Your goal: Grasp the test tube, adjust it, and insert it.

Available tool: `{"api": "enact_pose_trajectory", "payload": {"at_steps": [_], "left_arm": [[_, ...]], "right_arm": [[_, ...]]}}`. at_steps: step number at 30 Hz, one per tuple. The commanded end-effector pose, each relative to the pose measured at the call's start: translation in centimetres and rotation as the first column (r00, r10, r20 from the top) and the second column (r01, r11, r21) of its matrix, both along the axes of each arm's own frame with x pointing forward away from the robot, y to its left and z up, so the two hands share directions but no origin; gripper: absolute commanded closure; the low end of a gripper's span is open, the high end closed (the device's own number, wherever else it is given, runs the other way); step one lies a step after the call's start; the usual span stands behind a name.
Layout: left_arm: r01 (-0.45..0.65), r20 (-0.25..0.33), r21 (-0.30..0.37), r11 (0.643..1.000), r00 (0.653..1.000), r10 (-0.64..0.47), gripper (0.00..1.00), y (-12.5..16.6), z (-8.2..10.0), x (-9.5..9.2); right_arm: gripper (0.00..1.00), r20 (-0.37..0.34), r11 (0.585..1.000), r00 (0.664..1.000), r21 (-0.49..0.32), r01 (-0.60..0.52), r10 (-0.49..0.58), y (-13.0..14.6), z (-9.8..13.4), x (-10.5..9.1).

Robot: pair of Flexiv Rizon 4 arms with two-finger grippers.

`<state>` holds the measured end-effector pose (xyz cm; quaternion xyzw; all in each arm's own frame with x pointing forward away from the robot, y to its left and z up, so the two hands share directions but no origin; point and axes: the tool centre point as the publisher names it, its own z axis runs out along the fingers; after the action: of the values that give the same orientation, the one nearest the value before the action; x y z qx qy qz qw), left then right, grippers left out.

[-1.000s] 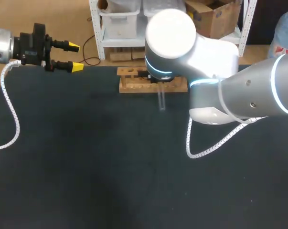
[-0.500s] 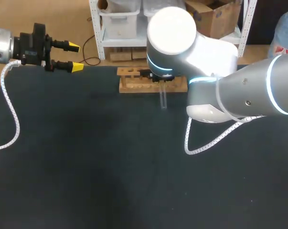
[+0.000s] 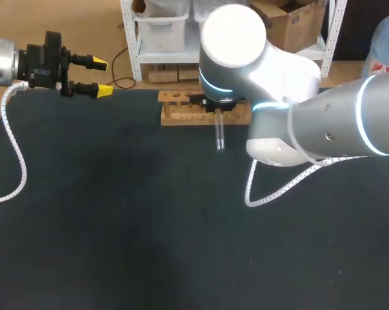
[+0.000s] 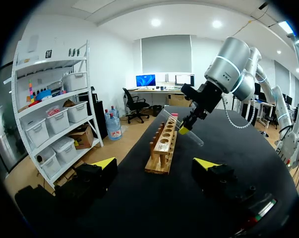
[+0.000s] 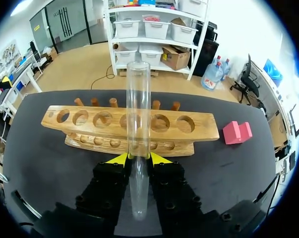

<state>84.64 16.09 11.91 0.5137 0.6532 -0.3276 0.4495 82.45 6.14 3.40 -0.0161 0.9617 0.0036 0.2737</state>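
A clear glass test tube stands between the yellow tips of my right gripper, which is shut on it. The tube's open end points at the wooden rack, over the middle holes. In the head view the tube sticks out from under my right wrist, toward me from the rack. In the left wrist view the tube hangs tilted beside the rack. My left gripper is open and holds nothing, at the table's far left corner, well apart from the rack.
A pink block lies on the black table beside the rack's end. The rack stands near the table's far edge, and a row of pegs runs along its back. My right arm's white cable loops over the table.
My right arm has shifted slightly toward the rack with the tube in its grip. The left arm has not moved.
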Motion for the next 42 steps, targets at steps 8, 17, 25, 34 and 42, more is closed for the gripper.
{"api": "enact_pose_trajectory", "payload": {"at_steps": [8, 17, 25, 34, 42], "left_arm": [[0.002, 0.003, -0.003, 1.0, 1.0, -0.002, 0.0, 0.1, -0.1, 0.0], [0.002, 0.003, -0.003, 1.0, 1.0, -0.002, 0.0, 0.1, -0.1, 0.0], [0.002, 0.003, -0.003, 1.0, 1.0, -0.002, 0.0, 0.1, -0.1, 0.0], [0.002, 0.003, -0.003, 1.0, 1.0, -0.002, 0.0, 0.1, -0.1, 0.0], [0.002, 0.003, -0.003, 1.0, 1.0, -0.002, 0.0, 0.1, -0.1, 0.0]], "right_arm": [[1.0, 0.025, 1.0, 1.0, 0.014, -0.003, 0.003, -0.1, 1.4, -0.8], [1.0, 0.137, 0.997, 0.99, 0.081, 0.0, -0.011, -0.5, 5.3, -1.7], [1.0, 0.33, 0.992, 0.944, 0.126, -0.03, -0.013, -1.2, 9.2, 0.5], [1.0, 0.572, 0.983, 0.82, 0.165, -0.087, -0.024, -1.2, 12.7, 2.3], [1.0, 0.685, 0.975, 0.725, 0.203, -0.095, -0.072, -1.5, 13.8, 3.0]]}}
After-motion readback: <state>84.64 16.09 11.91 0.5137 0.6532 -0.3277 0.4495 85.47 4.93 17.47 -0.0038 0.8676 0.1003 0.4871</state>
